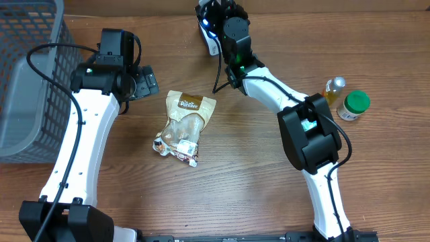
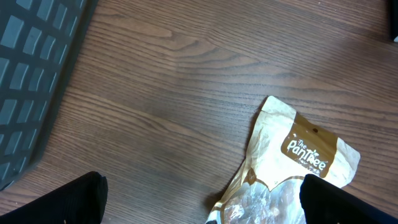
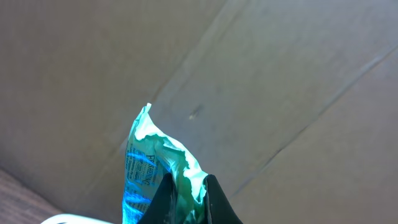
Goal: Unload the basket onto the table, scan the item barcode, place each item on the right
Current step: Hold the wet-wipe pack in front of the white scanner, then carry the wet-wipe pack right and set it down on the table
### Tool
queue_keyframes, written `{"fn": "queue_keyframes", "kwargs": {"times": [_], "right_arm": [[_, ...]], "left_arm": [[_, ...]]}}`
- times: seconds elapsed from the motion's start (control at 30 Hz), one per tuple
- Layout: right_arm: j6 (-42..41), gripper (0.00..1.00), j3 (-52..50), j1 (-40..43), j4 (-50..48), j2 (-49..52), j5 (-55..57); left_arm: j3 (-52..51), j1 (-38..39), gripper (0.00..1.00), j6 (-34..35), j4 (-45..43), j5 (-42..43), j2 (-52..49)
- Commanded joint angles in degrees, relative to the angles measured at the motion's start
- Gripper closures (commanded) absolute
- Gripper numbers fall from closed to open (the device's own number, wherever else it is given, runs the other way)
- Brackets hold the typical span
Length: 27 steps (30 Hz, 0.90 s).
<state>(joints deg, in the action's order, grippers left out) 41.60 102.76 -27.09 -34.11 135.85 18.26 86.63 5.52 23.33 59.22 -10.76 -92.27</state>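
The teal packet (image 3: pixel 149 165) (only the right wrist view shows it) sticks lengthwise out of the pinching right gripper (image 3: pixel 186 198). The left gripper (image 2: pixel 202 199) is wide open, empty.

Wooden table (image 1: pixel 255 175), snack pouch (image 1: pixel 183 128) (lying flat), grey basket (image 1: pixel 40 101), green-lidded jar (image 1: pixel 353 105), small bottle (image 1: pixel 334 89)

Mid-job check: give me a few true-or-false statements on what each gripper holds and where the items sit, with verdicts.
1. The right gripper pinches a teal packet. True.
2. The left gripper is shut on the brown pouch. False: it is open and holds nothing.
3. The brown pouch lies inside the grey basket. False: it lies on the table, to the right of the basket.
4. A green-lidded jar stands beside a small bottle. True.
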Motion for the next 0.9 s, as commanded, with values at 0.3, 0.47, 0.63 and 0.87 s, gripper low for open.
{"fn": "queue_keyframes", "kwargs": {"times": [0.3, 0.47, 0.63, 0.87], "right_arm": [[-9.9, 0.97, 2.3, -0.4, 0.1, 1.5, 3.9], [-10.4, 0.97, 3.0, -0.5, 2.1, -2.1, 6.3], [-17.9, 0.97, 3.0, -0.2, 19.7, -13.0, 5.4], [-34.5, 0.96, 3.0, 2.2, 53.0, -22.9, 3.9]], "left_arm": [[0.6, 0.2, 0.0, -1.5, 0.1, -0.2, 0.1], [0.6, 0.2, 0.0, -1.5, 0.1, -0.2, 0.1], [0.6, 0.2, 0.0, -1.5, 0.1, -0.2, 0.1], [0.6, 0.2, 0.0, -1.5, 0.1, -0.2, 0.1]]}}
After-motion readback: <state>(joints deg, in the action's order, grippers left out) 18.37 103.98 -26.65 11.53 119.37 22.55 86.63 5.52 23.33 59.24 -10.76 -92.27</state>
